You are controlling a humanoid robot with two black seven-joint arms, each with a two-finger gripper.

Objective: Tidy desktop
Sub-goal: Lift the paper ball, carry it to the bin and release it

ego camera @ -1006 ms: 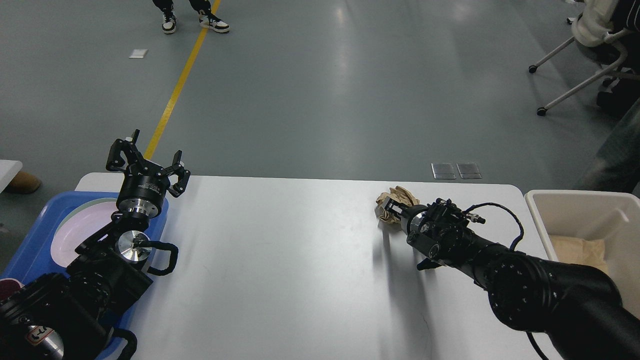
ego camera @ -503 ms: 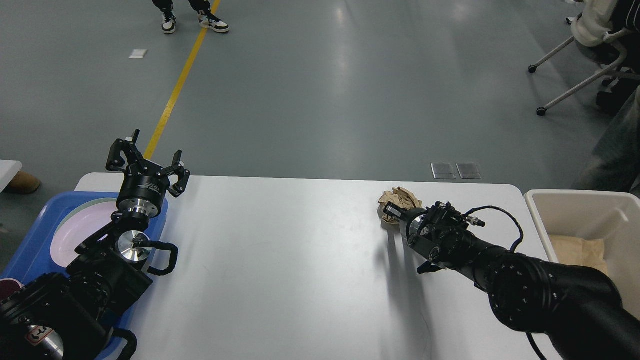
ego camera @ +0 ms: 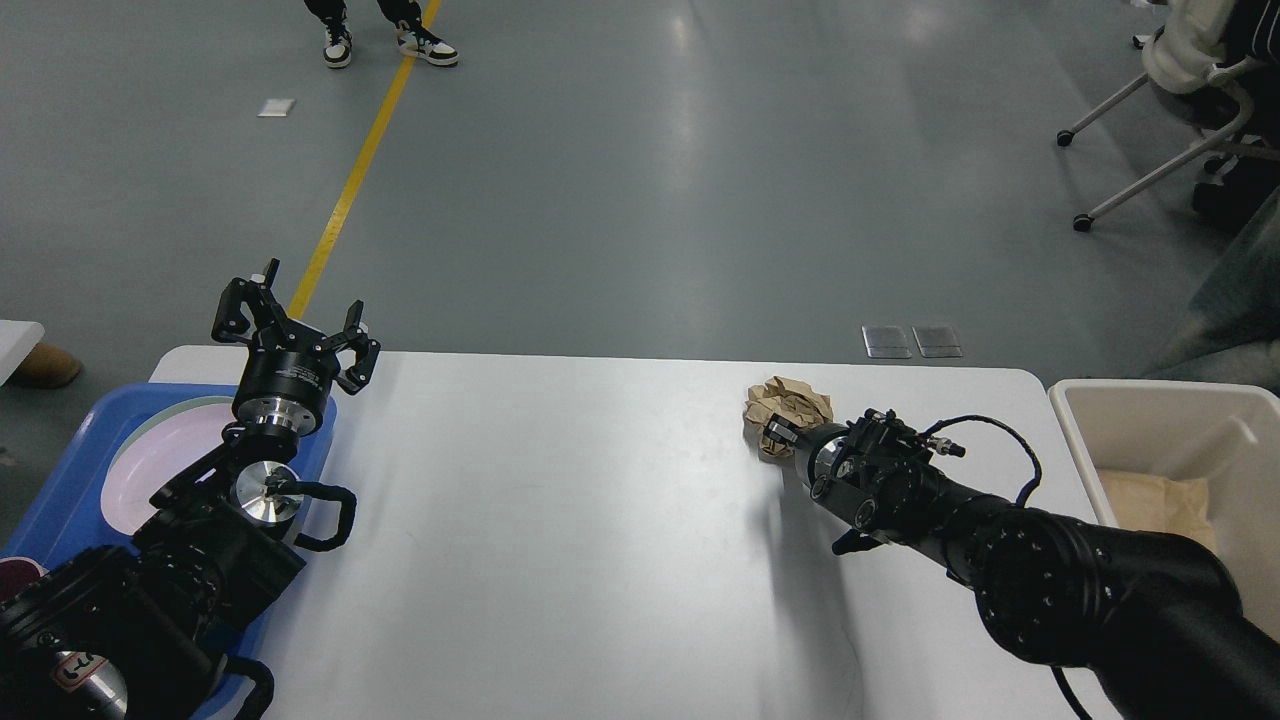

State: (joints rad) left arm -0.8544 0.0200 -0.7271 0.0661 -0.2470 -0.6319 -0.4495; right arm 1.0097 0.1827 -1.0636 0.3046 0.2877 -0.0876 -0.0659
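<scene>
The white desktop (ego camera: 560, 520) fills the lower part of the head view. A crumpled brown paper ball (ego camera: 788, 403) is at its far right part. My right gripper (ego camera: 778, 432) is at the near side of the ball, its fingers closed into the paper. My left gripper (ego camera: 291, 322) is open and empty, raised over the far left corner of the desktop, above the far edge of the blue tray (ego camera: 70, 480).
The blue tray holds a pale pink plate (ego camera: 150, 465) at the desktop's left end. A beige bin (ego camera: 1085, 440) with brown paper inside stands off the right end. A wheeled chair (ego camera: 1180, 120) and a person's feet (ego camera: 385, 40) are on the grey floor beyond.
My right gripper's fingers, spread around the paper ball one second ago, have closed on it. The ball and gripper have shifted slightly left. The left arm has not moved.
</scene>
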